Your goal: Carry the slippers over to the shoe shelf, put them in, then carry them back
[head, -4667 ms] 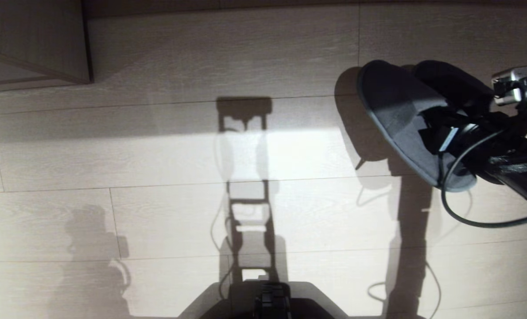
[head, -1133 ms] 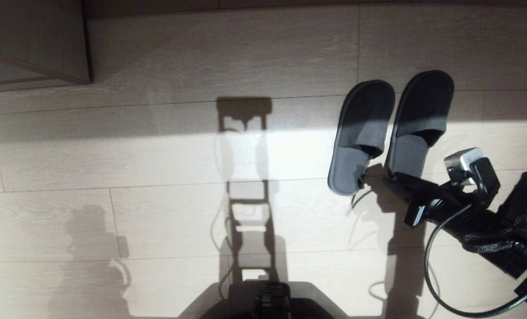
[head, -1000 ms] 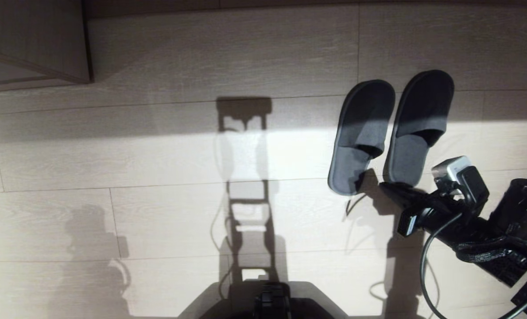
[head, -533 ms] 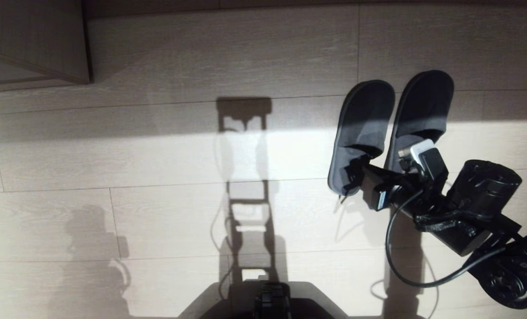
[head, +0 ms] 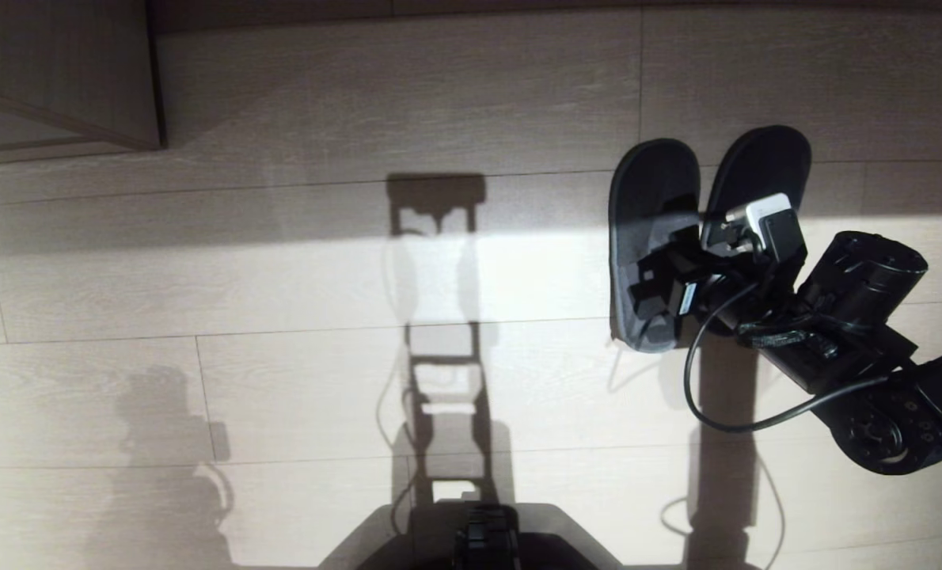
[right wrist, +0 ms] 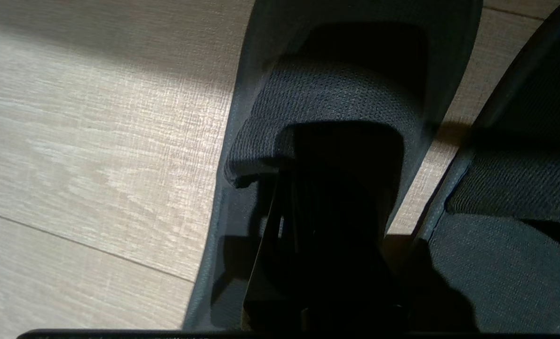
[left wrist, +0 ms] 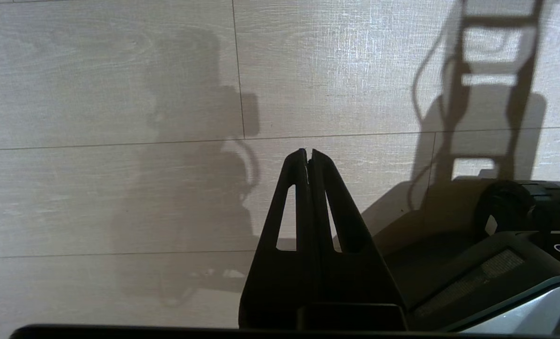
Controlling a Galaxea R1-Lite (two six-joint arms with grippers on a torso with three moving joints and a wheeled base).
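Note:
Two dark grey slippers lie side by side on the floor at the right of the head view. My right gripper (head: 661,245) is pushed in under the wide strap of the left slipper (head: 649,182), from the heel end toward the toe. In the right wrist view the shut fingers (right wrist: 284,212) disappear beneath that strap (right wrist: 336,94), tips hidden. The other slipper (head: 764,162) lies just beside it, untouched (right wrist: 510,254). My left gripper (left wrist: 308,153) hangs shut and empty over bare floor by the base.
A corner of wood-grain furniture (head: 59,79) stands at the far left; I cannot tell whether it is the shoe shelf. My base (head: 479,538) sits at the near edge. A black cable (head: 724,419) loops off the right arm. Pale plank floor lies between.
The right arm swung in from the near right and slid its shut fingers under the left slipper's strap. That slipper's heel shifted right. Earlier still, the pair was held up off the floor.

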